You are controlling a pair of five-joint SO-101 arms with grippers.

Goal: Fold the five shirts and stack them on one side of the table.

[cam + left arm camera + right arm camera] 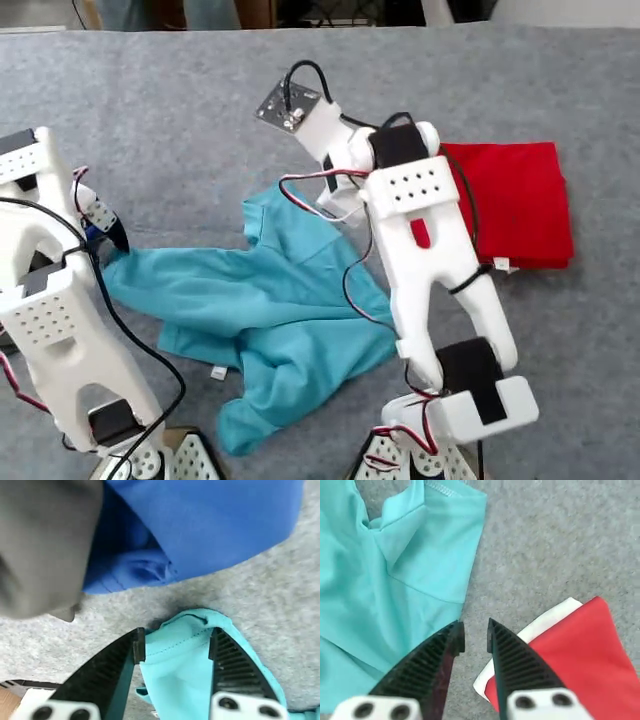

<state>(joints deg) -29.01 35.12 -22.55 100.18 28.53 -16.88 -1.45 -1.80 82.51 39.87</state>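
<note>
- While the teal shirt (270, 300) lies rumpled and unfolded mid-table between my arms, the step in hand is, I judge, spreading it flat before folding.
- My left claw (176, 641) is released. Its jaws stand apart and straddle the shirt's left tip, with the cloth between them but not pinched.
- My right claw (475, 630) grasps nothing. Its jaws are a crack apart over bare table (545, 540), between the teal shirt's right edge and the stack.
- The stack sits on the right side: a folded red shirt (520, 205) on top of a white one (540, 625). Just an edge of the white peeks out, so I take it for a shirt rather than know it.
- A blue shirt (210, 525) lies bunched at the left, just beyond my left claw, unfolded.
- Next move, I reckon: clench left on the tip, take another corner with right, and pull the cloth taut and flat. A loose bite would let it slip.
- Count: five shirts, one each of teal, red, white, blue and grey; two claws.
- Two look folded and stacked, so less than half of the five.
</note>
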